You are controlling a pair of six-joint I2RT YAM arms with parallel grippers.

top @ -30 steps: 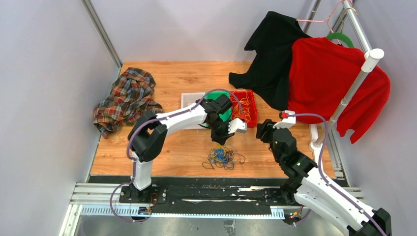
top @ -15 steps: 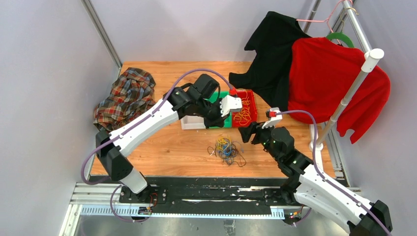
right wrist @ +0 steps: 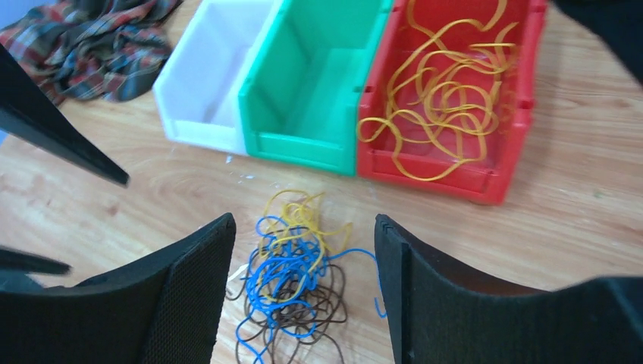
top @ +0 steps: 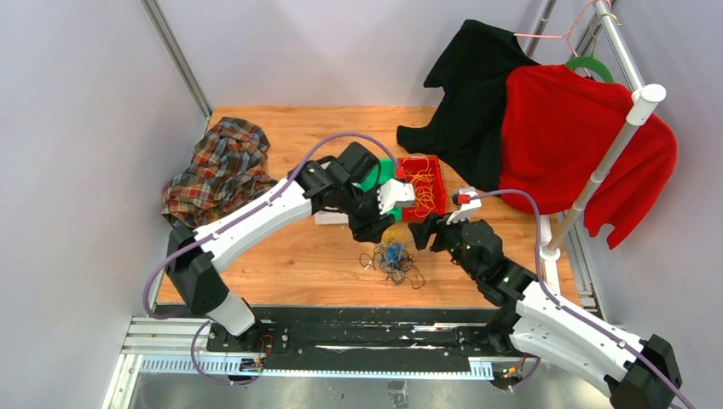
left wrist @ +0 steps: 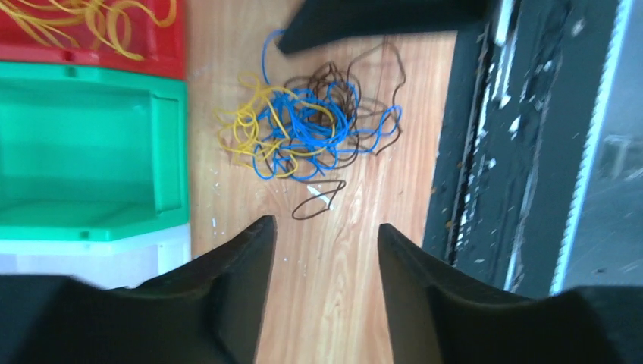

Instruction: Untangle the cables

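**A:** What sits on the wooden tabletop [top: 298, 256]?

**B:** Three bins in a row near its middle: a white bin [right wrist: 197, 129], a green bin [right wrist: 303, 144] and a red bin [right wrist: 523, 98] holding loose yellow loops [right wrist: 440, 114].

**A:** And the arms?

**B:** The left hand [left wrist: 324, 227] and right hand [right wrist: 303, 224] hang close over the cables [top: 392, 258], fingers spread wide, gripping nothing.

**A:** The cables themselves?

**B:** One knotted clump of yellow, blue and dark wire, flat on the wood between the bins and the near edge, about midway along it. A single dark loop [left wrist: 318, 199] lies just beside it.

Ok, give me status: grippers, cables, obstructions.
Left gripper open, right gripper open, both empty. Cables tangled on table, ungripped. One brown loop lies apart. Green bin close beside, not touching.
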